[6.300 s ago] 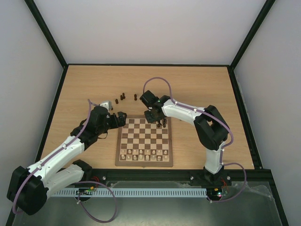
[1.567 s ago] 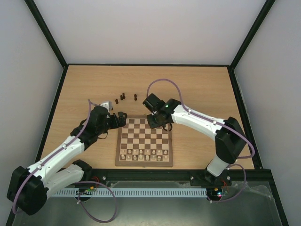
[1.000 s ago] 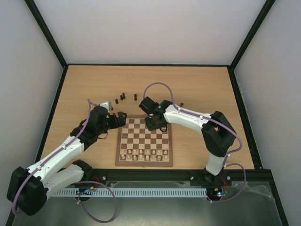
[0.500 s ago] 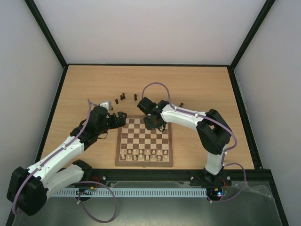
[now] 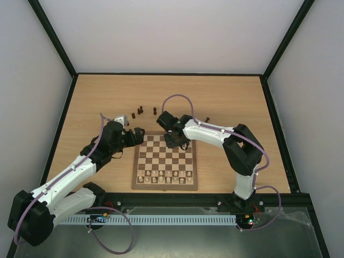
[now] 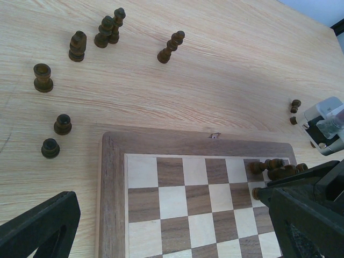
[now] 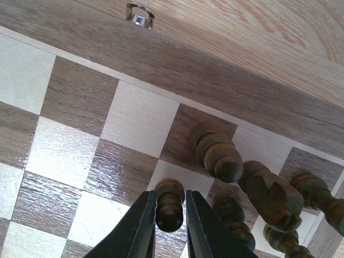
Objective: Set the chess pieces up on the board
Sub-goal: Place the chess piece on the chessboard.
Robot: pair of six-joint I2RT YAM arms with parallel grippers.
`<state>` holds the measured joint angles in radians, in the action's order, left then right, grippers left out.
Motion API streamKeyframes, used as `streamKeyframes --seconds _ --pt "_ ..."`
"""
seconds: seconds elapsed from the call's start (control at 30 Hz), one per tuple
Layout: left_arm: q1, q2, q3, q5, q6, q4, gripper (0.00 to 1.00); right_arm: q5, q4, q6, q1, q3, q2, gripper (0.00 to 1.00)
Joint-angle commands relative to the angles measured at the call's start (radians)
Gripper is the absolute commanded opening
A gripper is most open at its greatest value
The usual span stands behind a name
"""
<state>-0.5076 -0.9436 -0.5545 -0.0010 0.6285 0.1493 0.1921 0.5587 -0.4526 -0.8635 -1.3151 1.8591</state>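
The board (image 5: 164, 186) lies between my arms. My right gripper (image 5: 175, 141) hangs low over its far right part. In the right wrist view the right gripper (image 7: 170, 200) brackets a dark pawn (image 7: 170, 209) that stands on a cream square, jaws narrowly open with a thin gap beside its head. Several dark chess pieces (image 7: 217, 155) stand to its right near the board's far right corner. Several more dark pieces (image 6: 78, 45) stand loose on the table beyond the board. My left gripper (image 6: 172, 236) is open over the board's far left corner (image 6: 110, 188), holding nothing.
Pale chessmen (image 5: 164, 176) fill the board's near rows. Two small dark pieces (image 6: 295, 105) lie on the table beyond the board's right side, behind my right arm. A metal clasp (image 7: 139, 16) sits in the board's far frame. Black rails edge the tabletop.
My right gripper has shifted a little nearer, in over the board's far rows and come down with the pawn; its jaws have eased apart slightly. The left arm has stayed still.
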Motion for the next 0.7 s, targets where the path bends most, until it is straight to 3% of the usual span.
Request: streamKeyframes --seconds 0.0,0.67 --pt "-0.004 0.012 -0.012 -0.009 -0.004 0.015 1.0 0.014 0.021 0.006 0.004 -0.01 0.021 0.18" --pt "-0.004 0.006 -0.013 -0.007 -0.001 0.012 0.99 0.026 0.042 0.005 0.004 0.013 -0.022 0.21"
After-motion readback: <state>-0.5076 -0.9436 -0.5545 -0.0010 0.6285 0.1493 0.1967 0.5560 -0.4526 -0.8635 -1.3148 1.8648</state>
